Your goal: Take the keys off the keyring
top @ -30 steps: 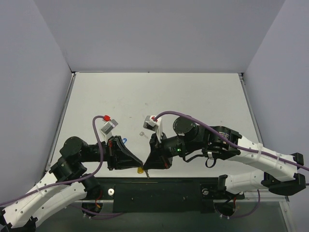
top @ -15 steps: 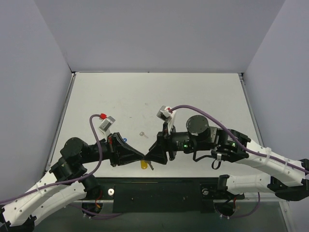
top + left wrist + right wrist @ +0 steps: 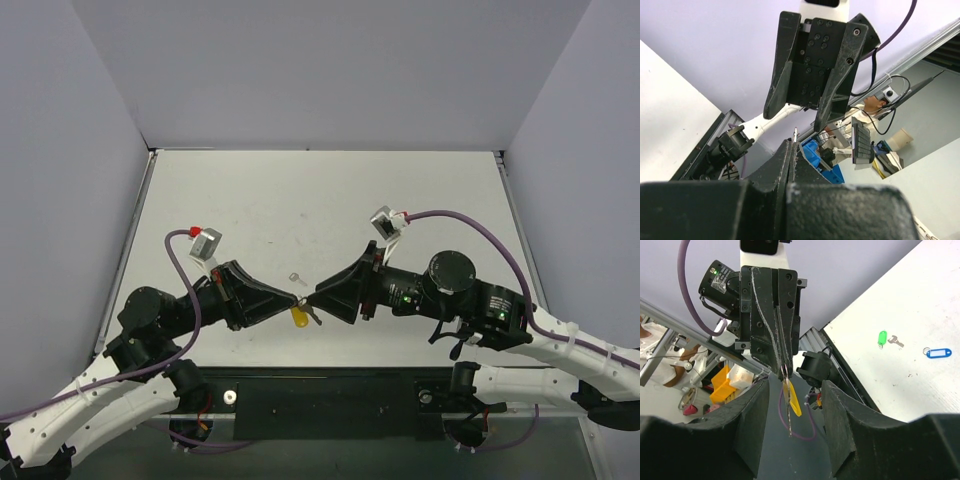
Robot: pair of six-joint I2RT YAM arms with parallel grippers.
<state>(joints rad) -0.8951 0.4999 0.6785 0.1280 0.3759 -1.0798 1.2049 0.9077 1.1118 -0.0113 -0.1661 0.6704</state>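
1. The left gripper [image 3: 293, 298] and the right gripper [image 3: 316, 300] meet almost tip to tip above the near part of the table [image 3: 400, 200].
2. The left jaws are pressed together on the thin metal ring at the top of the keyring [image 3: 298, 316]. Its yellow tag hangs below the pinch, clear of the table as far as I can judge.
3. The key [image 3: 314, 319] dangles from the same ring just beside the tag, on the side towards the right arm. Its long axis runs roughly downward, like the tag's.
4. The right jaws are spread and hold nothing. In the right wrist view the tag and key hang in the gap straight ahead of them.
5. To my eye the right arm is the free one and would have to close on the key. The key sits low, under the left fingertips.
6. What stands in the way is closeness: the tag touches or nearly touches the key, and the left fingertips crowd the ring.
7. A green tag [image 3: 882, 337] with its silver key [image 3: 896, 341] and a blue tag [image 3: 938, 353] lie on the table, well apart from all this.
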